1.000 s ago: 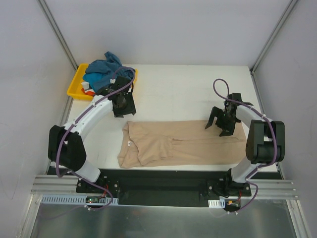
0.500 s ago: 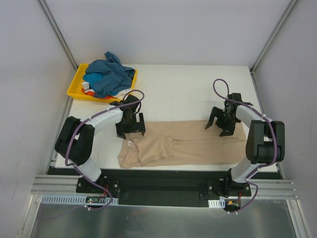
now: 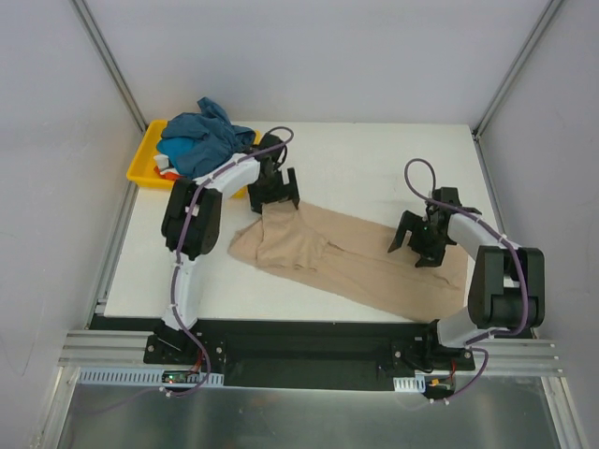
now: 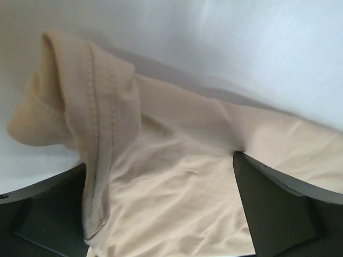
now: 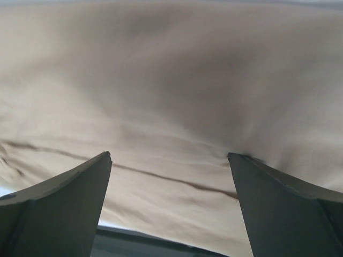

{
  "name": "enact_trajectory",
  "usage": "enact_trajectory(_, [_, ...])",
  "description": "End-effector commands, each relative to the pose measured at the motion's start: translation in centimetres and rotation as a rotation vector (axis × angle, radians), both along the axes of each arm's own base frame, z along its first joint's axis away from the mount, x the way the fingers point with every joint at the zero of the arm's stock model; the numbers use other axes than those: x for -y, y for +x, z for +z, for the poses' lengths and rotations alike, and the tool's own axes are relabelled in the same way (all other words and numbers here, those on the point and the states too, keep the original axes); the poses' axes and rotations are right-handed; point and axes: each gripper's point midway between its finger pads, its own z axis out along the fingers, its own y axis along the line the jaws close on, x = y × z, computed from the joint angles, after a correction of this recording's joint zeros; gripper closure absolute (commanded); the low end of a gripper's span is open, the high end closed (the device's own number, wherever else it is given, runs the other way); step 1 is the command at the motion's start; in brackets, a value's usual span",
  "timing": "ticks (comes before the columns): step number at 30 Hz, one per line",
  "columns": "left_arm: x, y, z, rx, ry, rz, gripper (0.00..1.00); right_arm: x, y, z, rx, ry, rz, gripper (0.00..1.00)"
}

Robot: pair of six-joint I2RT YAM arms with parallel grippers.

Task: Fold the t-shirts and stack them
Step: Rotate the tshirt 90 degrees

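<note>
Since the earlier overhead view, the left gripper [image 3: 272,201] has swept away from its base toward the yellow tray [image 3: 140,161], and the beige t-shirt [image 3: 346,257] has gone with it. The shirt lay square to the near table [image 3: 374,159] edge and now runs on a slant. The right gripper [image 3: 410,255] has barely shifted.

Both grippers have their fingers spread wide. In each wrist view, cloth fills the gap between the fingers with nothing nipped, so they look to be resting on the fabric rather than pinching it. A stitched hem [image 4: 99,134] stands rucked up just inside the left gripper's own left finger.

The shirt's long axis runs from directly under the left gripper, across to the right gripper and a little beyond it, toward that arm's base. Each gripper therefore sits on its own end of the garment, and neither has to reach across. The shirt is still a narrow, creased strip (though already lying mostly flat). I judge the next move needs the two ends drawn apart along that slanted line, or squared back up to the table edge.

The teal-blue shirt [image 3: 201,140] lies heaped in the tray, just beyond the left gripper.
</note>
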Motion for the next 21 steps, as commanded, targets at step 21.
enact_trajectory(21, [6.4,12.2,16.1,0.469,-0.238,-0.091,0.01,-10.7,-6.4,11.2,0.193,-0.093,0.432,0.03])
